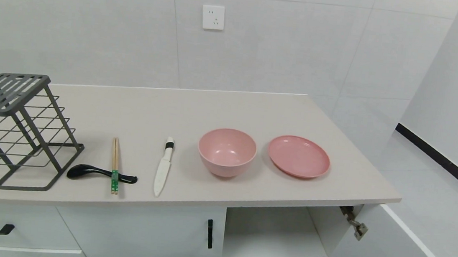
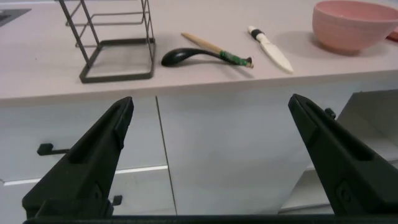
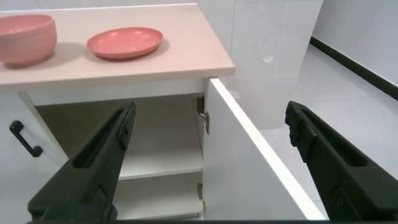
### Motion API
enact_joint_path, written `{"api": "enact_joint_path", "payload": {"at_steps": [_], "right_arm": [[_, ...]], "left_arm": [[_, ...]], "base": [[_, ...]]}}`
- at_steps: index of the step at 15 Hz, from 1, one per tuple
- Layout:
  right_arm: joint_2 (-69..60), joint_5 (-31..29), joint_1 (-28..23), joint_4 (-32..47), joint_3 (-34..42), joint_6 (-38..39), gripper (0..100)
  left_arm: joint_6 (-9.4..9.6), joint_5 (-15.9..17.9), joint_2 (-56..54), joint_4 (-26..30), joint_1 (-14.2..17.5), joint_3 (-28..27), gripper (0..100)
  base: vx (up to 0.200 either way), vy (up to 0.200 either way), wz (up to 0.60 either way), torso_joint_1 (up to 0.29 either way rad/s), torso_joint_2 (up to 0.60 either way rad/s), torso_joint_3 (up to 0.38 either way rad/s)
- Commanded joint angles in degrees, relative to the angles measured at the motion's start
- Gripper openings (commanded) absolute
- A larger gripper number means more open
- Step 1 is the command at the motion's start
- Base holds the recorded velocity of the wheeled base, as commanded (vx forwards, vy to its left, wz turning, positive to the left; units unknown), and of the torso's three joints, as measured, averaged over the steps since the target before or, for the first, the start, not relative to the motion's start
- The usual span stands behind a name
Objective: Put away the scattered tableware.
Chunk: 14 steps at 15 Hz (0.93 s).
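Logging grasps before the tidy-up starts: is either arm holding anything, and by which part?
Nothing is held. Left and right jaws stand open and empty before the white cabinet; the pink round bowl sits untouched on the beige countertop.

Round pink plastic bowl (image 1: pixel 226 151): upright, empty, frame centre.
Shallow round pink plate (image 1: pixel 298 156): flat, empty, just right of the bowl.
White knife with black collar (image 1: pixel 164 166): flat, left of centre.
Pair of green-banded wooden chopsticks (image 1: pixel 115 163): lying across the handle of a black spoon (image 1: pixel 100 173), lower left.

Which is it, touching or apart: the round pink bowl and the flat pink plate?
Apart. The right wrist view shows a strip of bare countertop between the pink bowl and the pink plate.
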State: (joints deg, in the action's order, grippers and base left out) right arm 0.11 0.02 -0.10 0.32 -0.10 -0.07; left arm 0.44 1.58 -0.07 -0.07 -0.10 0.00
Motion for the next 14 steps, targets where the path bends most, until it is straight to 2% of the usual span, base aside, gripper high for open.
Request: {"api": "enact_joint_path", "payload": {"at_steps": [1,9,14], "right_arm": [[0.0,0.1,0.0,-0.1,0.0,0.0,100],[0.0,0.0,0.0,-0.1,0.0,0.0,100],[0.0,0.0,0.0,0.0,0.0,0.0,100]], "left_arm": [[0.00,0.0,0.1,0.0,0.0,0.0,100],[0.00,0.0,0.1,0.0,0.0,0.0,100],[0.00,0.0,0.1,0.0,0.0,0.0,100]], "base": [[0.000,0.000,0.00,0.286,-0.52,-0.256],[0.000,0.000,0.00,0.304,-0.58,-0.281],[0.000,0.000,0.00,0.227,-0.44,-0.215]]}}
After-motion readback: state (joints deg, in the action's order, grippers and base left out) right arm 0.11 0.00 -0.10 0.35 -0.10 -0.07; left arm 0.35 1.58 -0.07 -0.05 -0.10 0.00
